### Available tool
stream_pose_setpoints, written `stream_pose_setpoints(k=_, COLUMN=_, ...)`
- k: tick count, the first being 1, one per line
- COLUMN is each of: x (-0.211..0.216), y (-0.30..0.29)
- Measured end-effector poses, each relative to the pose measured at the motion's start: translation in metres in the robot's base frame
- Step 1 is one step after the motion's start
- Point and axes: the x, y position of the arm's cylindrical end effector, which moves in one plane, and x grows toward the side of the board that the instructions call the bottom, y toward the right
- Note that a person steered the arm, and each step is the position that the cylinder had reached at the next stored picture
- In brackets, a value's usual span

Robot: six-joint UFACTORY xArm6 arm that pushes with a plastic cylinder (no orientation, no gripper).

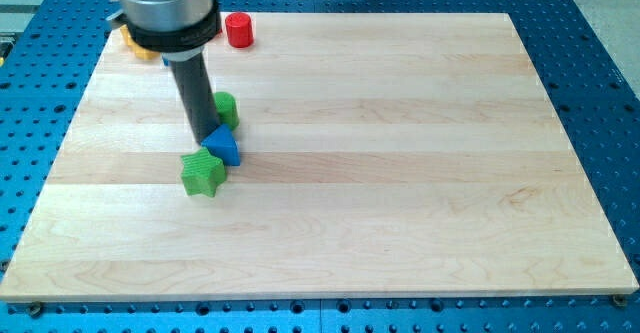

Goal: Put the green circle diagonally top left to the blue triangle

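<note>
Nearest the view's bottom, a green star-shaped block (pixel 202 173) lies on the pale wooden tabletop (pixel 400 173), left of centre. Touching its upper right corner is the blue triangle block (pixel 224 146), its faces a saturated blue. Just above that, the green circle block (pixel 226 108), a short rounded cylinder, is partly hidden behind the dark rod. It sits directly above and barely right of the blue triangle, close to it. My tip (pixel 204 136) rests at the blue triangle's upper left edge, left of the green circle. There is no claw here; the arm ends in the plain rod, standing nearly upright. Farther up, a red cylinder block (pixel 238 30) stands near the tabletop's top edge, and a yellow block (pixel 133 43) peeks from behind the arm's housing.
</note>
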Motion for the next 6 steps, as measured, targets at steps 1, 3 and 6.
stream_pose_setpoints(k=1, x=-0.039, y=0.004)
stream_pose_setpoints(k=3, x=-0.062, y=0.033)
stream_pose_setpoints(k=6, x=0.004, y=0.118)
